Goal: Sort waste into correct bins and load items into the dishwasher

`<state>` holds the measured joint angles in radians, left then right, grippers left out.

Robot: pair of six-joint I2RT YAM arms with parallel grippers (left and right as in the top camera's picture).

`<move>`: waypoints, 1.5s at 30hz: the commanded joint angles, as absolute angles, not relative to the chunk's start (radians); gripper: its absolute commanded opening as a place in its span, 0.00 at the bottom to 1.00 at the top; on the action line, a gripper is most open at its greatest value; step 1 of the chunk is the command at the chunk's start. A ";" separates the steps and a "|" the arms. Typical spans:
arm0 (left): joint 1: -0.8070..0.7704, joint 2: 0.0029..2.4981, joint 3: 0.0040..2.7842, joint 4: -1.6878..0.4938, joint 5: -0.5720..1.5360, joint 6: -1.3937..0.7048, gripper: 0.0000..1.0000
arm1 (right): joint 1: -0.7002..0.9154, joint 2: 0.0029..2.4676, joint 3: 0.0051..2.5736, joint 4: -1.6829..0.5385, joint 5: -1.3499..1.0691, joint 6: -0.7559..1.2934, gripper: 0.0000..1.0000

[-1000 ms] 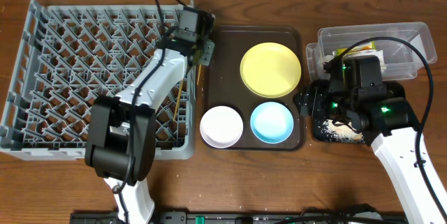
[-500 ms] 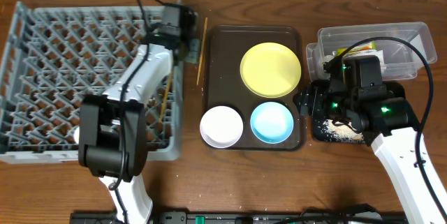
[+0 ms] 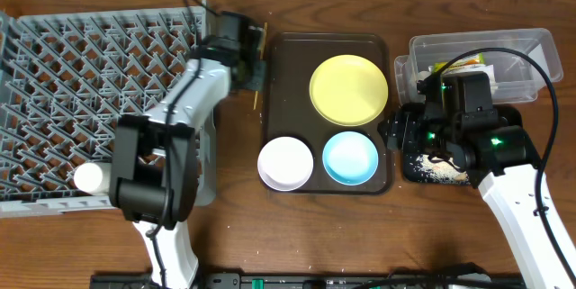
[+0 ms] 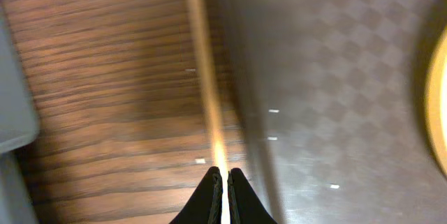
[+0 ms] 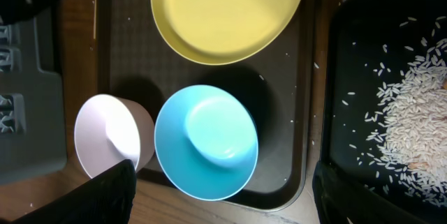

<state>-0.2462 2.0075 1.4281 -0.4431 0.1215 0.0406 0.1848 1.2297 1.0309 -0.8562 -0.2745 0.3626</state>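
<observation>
The chopstick [image 4: 206, 91] lies on the wooden table [image 4: 105, 77], along the left rim of the brown serving tray [image 3: 288, 64], in the strip between that tray and the grey dish rack [image 3: 81, 100]. On my left wrist feed it is blurred. Its middle runs under the left gripper [image 4: 225, 182], whose fingers are pressed together with only a hairline slit between them. I cannot tell whether the stick is nipped there or merely meets the tips. From overhead I see that gripper at the rack's upper right corner, over the gap.

On the brown tray the pale yellow plate [image 3: 349, 89] sits at the far right. The white bowl [image 3: 286, 163] and light blue bowl [image 3: 350, 158] sit side by side at the near edge. A few stray grains dot the tray around them.

The right gripper [image 5: 222, 168] hangs over the tray's right side with its fingers spread wide, one toward the light blue bowl, the other over the black tray [image 5: 356, 56]. It is holding nothing. That black tray carries a heap of rice crumbs [image 5: 412, 126]. Behind it stands the clear tub [image 3: 531, 55], with the white napkin [image 3: 423, 77] and the snack wrapper [image 3: 468, 59] inside. A white round object [image 3: 90, 177] rests in the rack's near part.
</observation>
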 commanded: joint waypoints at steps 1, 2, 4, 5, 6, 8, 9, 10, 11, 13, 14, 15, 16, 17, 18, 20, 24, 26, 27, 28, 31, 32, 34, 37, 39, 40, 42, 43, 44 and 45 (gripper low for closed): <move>-0.278 2.021 1.410 -0.441 -0.032 0.031 0.08 | 0.178 1.230 1.024 -0.860 -0.281 0.363 0.79; -0.281 2.022 1.409 -0.442 -0.054 0.031 0.08 | 0.178 1.230 1.024 -0.860 -0.281 0.363 0.79; -0.279 2.025 1.407 -0.445 -0.073 0.031 0.08 | 0.178 1.231 1.024 -0.860 -0.282 0.363 0.79; -0.277 2.026 1.406 -0.445 -0.072 0.027 0.08 | 0.178 1.230 1.024 -0.860 -0.281 0.363 0.79; -0.274 2.028 1.405 -0.445 -0.072 0.022 0.08 | 0.178 1.231 1.024 -0.860 -0.282 0.363 0.79; -0.274 2.038 1.404 -0.448 -0.059 0.013 0.08 | 0.178 1.231 1.024 -0.860 -0.281 0.363 0.79; -0.274 2.045 1.404 -0.449 -0.032 0.013 0.08 | 0.178 1.230 1.024 -0.860 -0.282 0.363 0.79; -0.277 2.054 1.404 -0.448 -0.003 0.013 0.08 | 0.178 1.230 1.024 -0.860 -0.282 0.363 0.78; -0.281 2.065 1.403 -0.448 0.028 0.013 0.08 | 0.178 1.230 1.024 -0.860 -0.282 0.363 0.78; -0.290 2.089 1.403 -0.449 0.067 0.013 0.08 | 0.178 1.230 1.024 -0.860 -0.282 0.363 0.78; -0.295 2.098 1.403 -0.452 0.072 0.013 0.08 | 0.178 1.230 1.024 -0.861 -0.282 0.363 0.78; -0.303 2.108 1.403 -0.456 0.072 0.013 0.08 | 0.178 1.230 1.024 -0.862 -0.282 0.363 0.78; -0.311 2.115 1.403 -0.461 0.072 0.013 0.07 | 0.178 1.230 1.024 -0.863 -0.282 0.363 0.78; -0.319 2.117 1.403 -0.466 0.072 0.012 0.07 | 0.178 1.230 1.024 -0.864 -0.282 0.363 0.78; -0.328 2.117 1.403 -0.468 0.072 0.006 0.07 | 0.178 1.230 1.024 -0.864 -0.282 0.363 0.78; -0.348 2.111 1.404 -0.466 0.071 0.006 0.08 | 0.178 1.230 1.024 -0.864 -0.282 0.363 0.78; -0.381 2.107 1.407 -0.464 0.062 0.006 0.08 | 0.178 1.230 1.024 -0.864 -0.282 0.363 0.78; -0.386 2.107 1.407 -0.465 0.036 0.005 0.07 | 0.178 1.230 1.024 -0.864 -0.282 0.363 0.78; -0.386 2.107 1.407 -0.467 0.030 0.005 0.08 | 0.178 1.230 1.024 -0.864 -0.282 0.363 0.78; -0.385 2.107 1.407 -0.467 0.029 0.005 0.08 | 0.178 1.230 1.024 -0.864 -0.282 0.363 0.78; -0.377 2.107 1.407 -0.471 0.029 0.005 0.08 | 0.178 1.230 1.024 -0.864 -0.282 0.363 0.78; -0.374 2.106 1.407 -0.479 0.017 0.001 0.08 | 0.178 1.230 1.024 -0.864 -0.282 0.363 0.78; -0.365 2.106 1.407 -0.497 -0.044 -0.023 0.07 | 0.178 1.230 1.024 -0.865 -0.282 0.363 0.78; -0.344 2.106 1.406 -0.521 -0.107 -0.024 0.08 | 0.178 1.230 1.024 -0.865 -0.282 0.363 0.78; -0.320 2.106 1.406 -0.523 -0.106 -0.024 0.08 | 0.178 1.230 1.024 -0.864 -0.282 0.363 0.78; -0.311 2.106 1.406 -0.523 -0.104 -0.024 0.08 | 0.178 1.230 1.024 -0.864 -0.282 0.369 0.78; -0.290 2.106 1.406 -0.523 -0.046 -0.020 0.13 | 0.178 1.230 1.024 -0.864 -0.282 0.371 0.78; -0.282 2.106 1.406 -0.523 -0.008 -0.011 0.15 | 0.178 1.230 1.024 -0.864 -0.282 0.370 0.78; -0.276 2.106 1.406 -0.523 0.038 0.001 0.16 | 0.178 1.230 1.024 -0.864 -0.282 0.370 0.78; -0.273 2.106 1.406 -0.523 0.073 0.011 0.17 | 0.178 1.230 1.024 -0.864 -0.282 0.370 0.78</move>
<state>-0.2943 2.0945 1.4147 -0.5152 -0.0238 -0.0067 0.1848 1.2297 1.0309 -0.8639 -0.2741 0.3634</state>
